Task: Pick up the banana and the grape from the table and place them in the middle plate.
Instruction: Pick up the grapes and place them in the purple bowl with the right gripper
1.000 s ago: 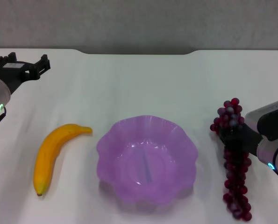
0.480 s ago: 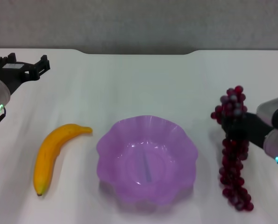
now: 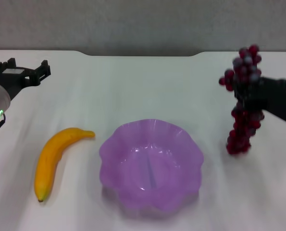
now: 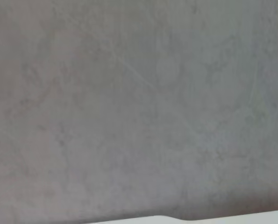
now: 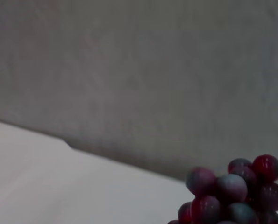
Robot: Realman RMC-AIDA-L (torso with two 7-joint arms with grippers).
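Right pincer (image 3: 248,94): clenched on the grape (image 3: 242,103) near the bunch's top, so most of the berries hang below the grip and a small knot of them stands above it.
Why held so: a grip high on the bunch lets it dangle straight, which should make lowering it into a dish simple.
Grape: off the surface (image 3: 147,86), hanging to the right of the plate (image 3: 151,164) and apart from it; the right wrist view catches only its topmost berries (image 5: 232,191).
Right arm: reaches in from the right edge, roughly level, pincer pointing toward the middle.
Plate: holds nothing yet, at the centre front.
Banana (image 3: 55,157): lying on the surface left of the plate, near but not touching, dark tip toward the robot.
Left pincer (image 3: 20,73): parked at the far left above the surface, fingers spread, grasping nothing.
Likely next: carry the grape leftward over the plate.
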